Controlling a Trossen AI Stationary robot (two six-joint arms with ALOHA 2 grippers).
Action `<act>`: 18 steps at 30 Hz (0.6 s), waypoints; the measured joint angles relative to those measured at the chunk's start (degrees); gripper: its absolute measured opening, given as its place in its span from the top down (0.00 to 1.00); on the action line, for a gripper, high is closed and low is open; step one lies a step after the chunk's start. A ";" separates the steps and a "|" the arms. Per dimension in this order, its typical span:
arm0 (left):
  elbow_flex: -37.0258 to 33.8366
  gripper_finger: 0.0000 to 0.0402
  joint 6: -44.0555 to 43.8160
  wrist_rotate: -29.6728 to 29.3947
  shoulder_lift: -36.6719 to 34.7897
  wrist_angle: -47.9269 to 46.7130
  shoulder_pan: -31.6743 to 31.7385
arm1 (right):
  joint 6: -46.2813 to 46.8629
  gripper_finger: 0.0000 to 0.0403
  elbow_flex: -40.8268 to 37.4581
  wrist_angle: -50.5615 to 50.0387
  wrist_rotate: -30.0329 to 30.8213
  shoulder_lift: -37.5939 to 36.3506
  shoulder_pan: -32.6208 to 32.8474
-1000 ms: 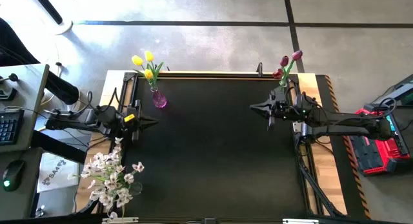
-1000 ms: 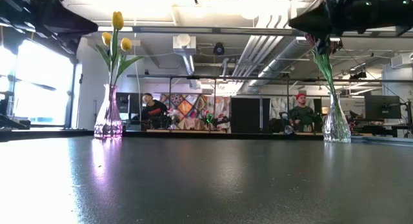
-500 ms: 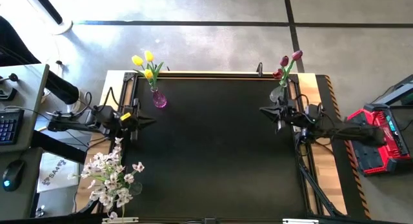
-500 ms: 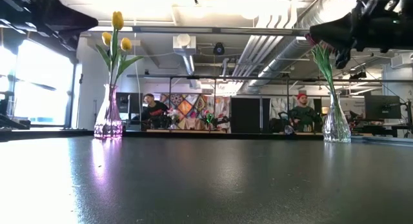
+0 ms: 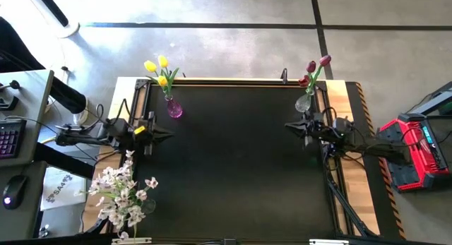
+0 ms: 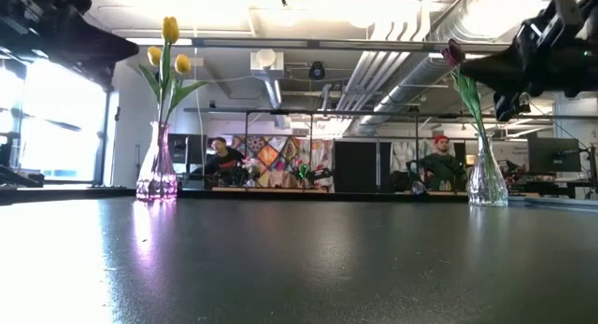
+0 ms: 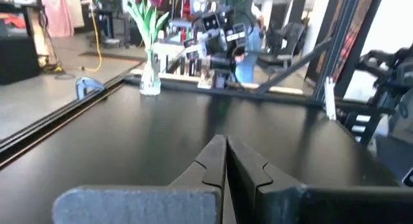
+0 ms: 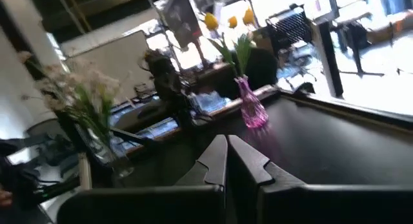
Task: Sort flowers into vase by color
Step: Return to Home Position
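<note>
Three yellow tulips (image 5: 158,68) stand with their stems in a pink vase (image 5: 174,109) at the table's far left; they also show in the low view (image 6: 168,53). Dark red tulips (image 5: 313,70) stand in a clear vase (image 5: 304,102) at the far right. A spray of white blossoms (image 5: 121,192) stands in a vase at the table's near left edge. My left gripper (image 5: 167,133) hovers shut over the left edge, near the pink vase. My right gripper (image 5: 288,125) hovers shut by the clear vase. Both hold nothing.
The black table top (image 5: 233,167) lies between the two arms. A wooden border (image 5: 357,195) runs along the right side, with a red device (image 5: 413,153) beyond it. A desk with keyboard and mouse (image 5: 14,192) stands left. People sit in the room behind (image 6: 434,165).
My right arm has drawn back toward the table's right edge, its gripper sliding from beside the clear vase a little toward the near-right and staying shut. My left arm has kept nearly still.
</note>
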 joint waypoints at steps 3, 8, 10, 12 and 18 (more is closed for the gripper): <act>-1.96 1.00 -0.51 0.10 -0.01 3.46 0.00 | -1.89 1.00 0.07 0.59 0.04 -0.17 0.93; -5.02 1.00 -0.03 -1.90 -0.02 6.90 0.00 | -6.54 1.00 0.07 -0.23 0.10 -0.11 1.33; -6.53 1.00 -0.03 -2.02 -0.04 9.03 0.00 | -7.41 1.00 0.07 -1.87 0.26 -0.11 1.33; -8.04 1.00 -0.22 -1.84 0.04 13.08 0.00 | -7.68 1.00 0.05 -2.95 -0.05 -0.08 1.32; -9.13 1.00 1.00 -1.73 1.33 15.50 0.64 | -9.64 1.00 0.03 -4.57 -2.78 -0.07 1.42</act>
